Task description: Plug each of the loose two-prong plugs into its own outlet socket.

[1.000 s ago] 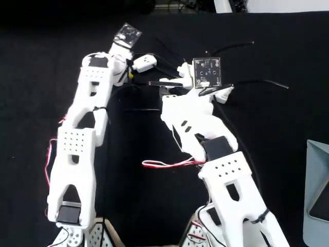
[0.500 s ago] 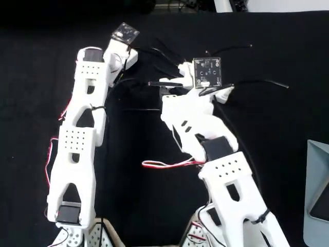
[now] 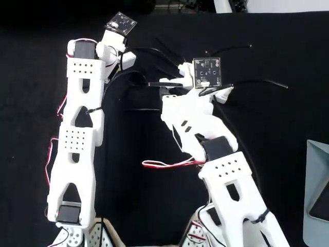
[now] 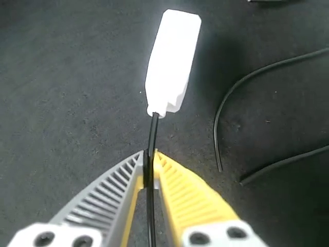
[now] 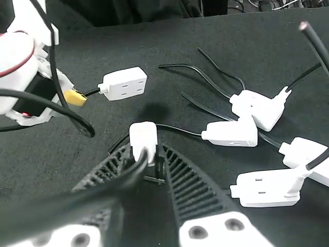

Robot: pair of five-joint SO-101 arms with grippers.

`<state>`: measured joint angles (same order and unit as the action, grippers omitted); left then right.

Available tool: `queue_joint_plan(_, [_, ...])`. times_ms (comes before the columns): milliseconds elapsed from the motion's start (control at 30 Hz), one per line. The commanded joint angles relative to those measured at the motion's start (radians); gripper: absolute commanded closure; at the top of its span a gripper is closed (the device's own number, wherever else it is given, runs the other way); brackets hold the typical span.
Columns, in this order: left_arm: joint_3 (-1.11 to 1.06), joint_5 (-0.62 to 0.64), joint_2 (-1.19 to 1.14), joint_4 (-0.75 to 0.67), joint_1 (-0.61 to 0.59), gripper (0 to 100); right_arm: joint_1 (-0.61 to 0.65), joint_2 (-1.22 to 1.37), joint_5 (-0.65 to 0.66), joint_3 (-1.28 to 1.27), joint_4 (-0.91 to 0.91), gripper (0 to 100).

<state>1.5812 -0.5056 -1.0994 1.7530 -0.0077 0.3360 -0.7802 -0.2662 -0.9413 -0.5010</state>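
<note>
On the left side of the black cloth [image 3: 267,128], the left arm [image 3: 82,128] had swung its far link to the left and farther away over the last second. The right arm [image 3: 205,128] had kept still. The swing carried a white socket block [image 4: 172,62] with it, so the block, which had lain in plain sight just right of the wrist, now sat close against that wrist. The left gripper [image 4: 149,163] was pinched tight on the block's black cord [image 4: 153,135], just behind the block. I could not tell whether the block hung clear of the cloth. The right gripper [image 5: 146,157] was clamped on a small white plug [image 5: 143,135], prongs hidden, near the middle of the cloth. The move had apparently widened the gap between socket and plug, so the held pair was not joined yet, and it looked like a repositioning before lining the two up. At the right edge stood a grey bin [image 3: 314,164] with a dark flat thing [image 3: 321,205] in it. Of the smaller holders, the held block's slots showed with nothing in them. A second socket block [image 5: 262,191] lying near and to the right also showed bare slots. Three more white pieces [image 5: 229,134] lay between them on their cords.
</note>
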Motion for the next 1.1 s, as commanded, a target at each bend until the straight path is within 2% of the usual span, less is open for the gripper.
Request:
queue_joint_plan(0, [0.062,0.032,0.044,0.012,-0.015,97,-0.011,-0.019,-0.011,0.005,0.026,98.7])
queue_joint_plan(100, [0.044,0.034,0.092,0.012,-0.007,97,-0.011,-0.019,-0.011,0.005,0.026,98.7])
queue_joint_plan(267, [-0.157,0.035,0.259,0.012,0.004,97,-0.011,-0.019,-0.011,0.005,0.026,98.7])
queue_joint_plan(800, [-1.227,0.028,1.142,-0.014,0.004,97,-0.012,0.062,-0.008,0.008,0.074,98.7])
queue_joint_plan(1067, [-1.963,0.032,1.633,-0.259,0.004,97,-0.012,0.068,-0.009,0.008,0.074,98.7])
